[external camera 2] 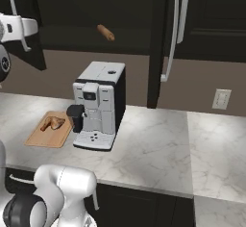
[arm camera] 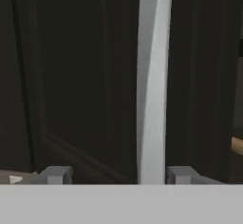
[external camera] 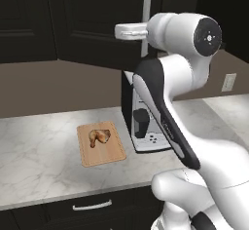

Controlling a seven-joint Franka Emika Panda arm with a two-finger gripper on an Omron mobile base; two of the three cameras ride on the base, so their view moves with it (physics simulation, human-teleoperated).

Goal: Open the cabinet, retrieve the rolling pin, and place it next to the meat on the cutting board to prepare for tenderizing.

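The cabinet (external camera 2: 72,5) stands partly open; its left door (external camera: 97,19) is swung out and its right door (external camera 2: 158,43) is edge-on. Inside, one end of the brown rolling pin (external camera 2: 105,32) shows on the shelf, and a sliver of the rolling pin (arm camera: 237,144) sits at the right edge of the hand view. My gripper (arm camera: 117,174) is open, its fingers (arm camera: 54,174) straddling the left door's silver bar handle (arm camera: 152,85). The hand (external camera: 130,30) is up at that handle (external camera: 147,5). The meat (external camera: 99,136) lies on the cutting board (external camera: 104,155) on the counter.
A black and silver coffee machine (external camera: 141,122) stands right of the board, below the open cabinet. The marble counter (external camera 2: 153,149) stretches to the right. A wall outlet (external camera 2: 221,98) is at the right. A low drawer with a curved handle (external camera: 92,206) sits under the counter.
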